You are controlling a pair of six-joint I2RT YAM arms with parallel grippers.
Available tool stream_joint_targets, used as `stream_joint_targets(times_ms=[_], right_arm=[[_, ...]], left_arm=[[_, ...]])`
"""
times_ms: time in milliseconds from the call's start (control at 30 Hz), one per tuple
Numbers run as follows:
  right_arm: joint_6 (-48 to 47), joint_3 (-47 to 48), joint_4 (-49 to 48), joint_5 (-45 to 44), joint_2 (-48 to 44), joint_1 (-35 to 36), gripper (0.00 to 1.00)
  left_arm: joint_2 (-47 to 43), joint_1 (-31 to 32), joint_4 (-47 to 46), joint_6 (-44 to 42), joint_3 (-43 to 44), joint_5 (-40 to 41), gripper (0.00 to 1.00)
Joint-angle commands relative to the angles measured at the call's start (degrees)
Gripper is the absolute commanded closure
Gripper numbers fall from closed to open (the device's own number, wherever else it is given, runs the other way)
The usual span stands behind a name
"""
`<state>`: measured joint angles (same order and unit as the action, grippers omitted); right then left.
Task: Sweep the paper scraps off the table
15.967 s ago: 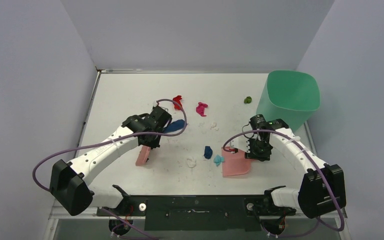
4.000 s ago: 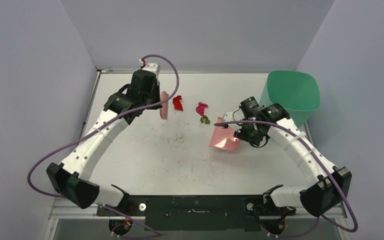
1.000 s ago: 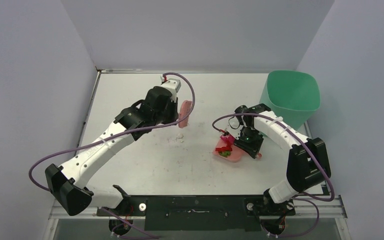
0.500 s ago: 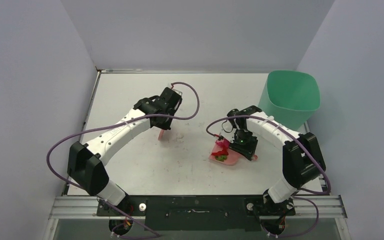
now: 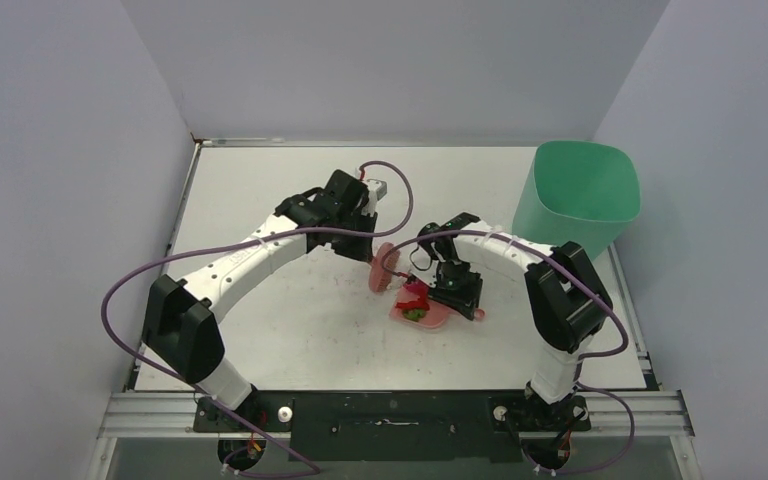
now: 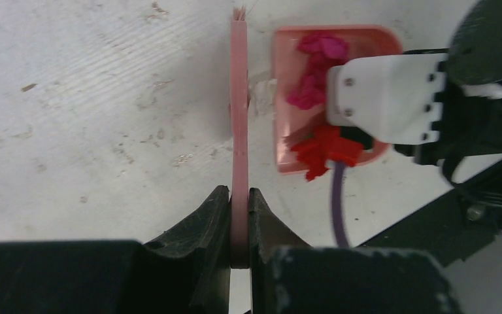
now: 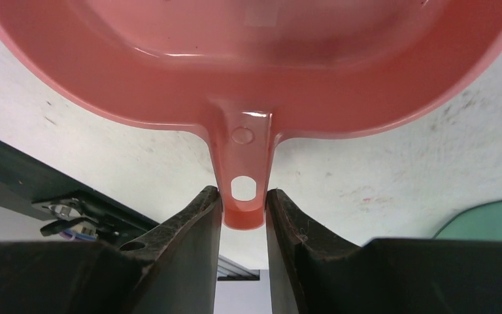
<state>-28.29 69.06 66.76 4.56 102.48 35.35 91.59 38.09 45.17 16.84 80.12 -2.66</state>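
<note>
My left gripper [image 5: 365, 222] [image 6: 239, 196] is shut on the pink brush [image 5: 380, 268] [image 6: 238, 104], which stands edge-on just left of the pink dustpan [image 5: 443, 316] [image 6: 281, 134]. My right gripper [image 5: 457, 289] [image 7: 243, 204] is shut on the dustpan's handle [image 7: 244, 173]. Red, magenta and green paper scraps [image 5: 415, 301] lie in the pan; the left wrist view shows magenta scraps [image 6: 314, 72] and a red scrap [image 6: 325, 149] in it. The white table [image 5: 290, 320] shows a whitish scrap between the brush and the pan, and faint specks and dust around the pan.
A green bin [image 5: 578, 195] stands at the table's back right, its edge also in the right wrist view [image 7: 490, 219]. The right arm's purple cable [image 5: 400, 262] loops over the pan. The table's front rail [image 5: 390, 405] lies near the arm bases.
The left gripper has moved right and farther away, the right one left; the dustpan with its scraps slid left. The brush came from the left to stand right beside the pan's mouth.
</note>
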Motion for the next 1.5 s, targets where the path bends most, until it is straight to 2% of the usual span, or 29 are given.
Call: stream_joint_targets(times_ms=[0, 233, 500, 767, 1033, 1267, 1467], right_arm=[[2.6, 3.7, -2.0, 1.7, 1.8, 2.9, 0.95], [3.5, 3.0, -3.9, 3.8, 0.5, 3.8, 0.95], [4.2, -2.2, -8.2, 4.2, -7.0, 3.8, 0.95], [3.8, -2.5, -6.8, 3.0, -11.9, 3.5, 0.95], [1.1, -1.0, -3.9, 1.5, -17.7, 2.6, 0.95], [-2.8, 2.8, 0.7, 5.7, -20.0, -0.5, 0.95], [-6.6, 7.9, 4.0, 5.4, -19.8, -3.4, 0.95]], left_arm=[[-3.0, 0.2, -5.3, 4.5, 1.3, -13.7, 1.00], [-7.3, -0.3, -6.5, 6.5, 1.9, -14.8, 1.00], [-14.5, -1.0, -6.6, 7.8, 2.7, -11.8, 1.00], [-20.9, -1.3, -4.7, 7.8, 2.6, -6.5, 1.00], [-33.6, -2.4, -4.0, 7.0, -8.9, 3.9, 1.00], [-42.8, -2.8, -3.2, 5.2, -21.1, 5.3, 1.00], [-46.9, -2.8, -2.1, 5.9, -27.1, 4.1, 1.00]])
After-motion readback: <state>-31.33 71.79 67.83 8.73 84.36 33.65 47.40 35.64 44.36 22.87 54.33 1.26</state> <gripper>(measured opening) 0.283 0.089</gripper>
